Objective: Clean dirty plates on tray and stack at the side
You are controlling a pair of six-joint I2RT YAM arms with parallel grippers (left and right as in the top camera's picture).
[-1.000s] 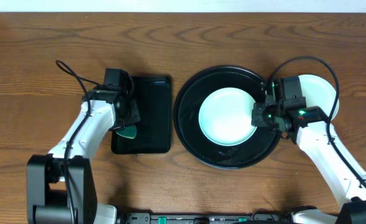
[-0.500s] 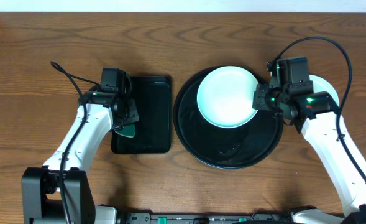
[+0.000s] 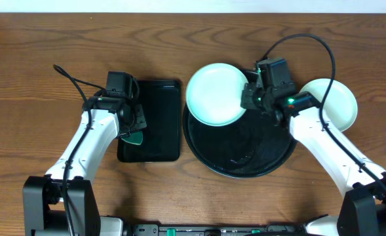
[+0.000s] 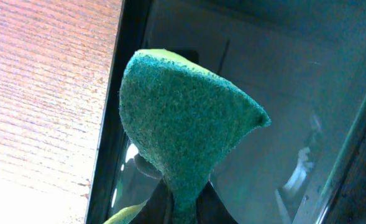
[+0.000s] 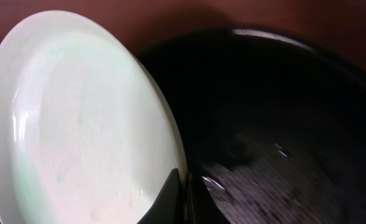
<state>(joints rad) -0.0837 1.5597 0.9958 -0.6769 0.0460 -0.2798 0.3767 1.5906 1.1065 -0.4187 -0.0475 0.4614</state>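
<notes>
My right gripper (image 3: 248, 98) is shut on the right rim of a pale mint plate (image 3: 215, 94) and holds it over the upper left edge of the round black tray (image 3: 245, 157). In the right wrist view the plate (image 5: 77, 118) fills the left, with the jaws (image 5: 181, 193) pinching its rim and the tray (image 5: 294, 124) below. Another plate (image 3: 337, 101) lies on the table right of the tray, partly hidden by my right arm. My left gripper (image 3: 135, 134) is shut on a green sponge (image 4: 183, 118) above the rectangular black tray.
The smaller rectangular black tray (image 3: 154, 121) lies left of the round tray. Wooden table (image 3: 48, 46) extends around both. A pale wall strip runs along the far edge.
My right gripper has carried the mint plate up and to the left, from the tray's middle to over its upper left rim. The left arm barely moved.
</notes>
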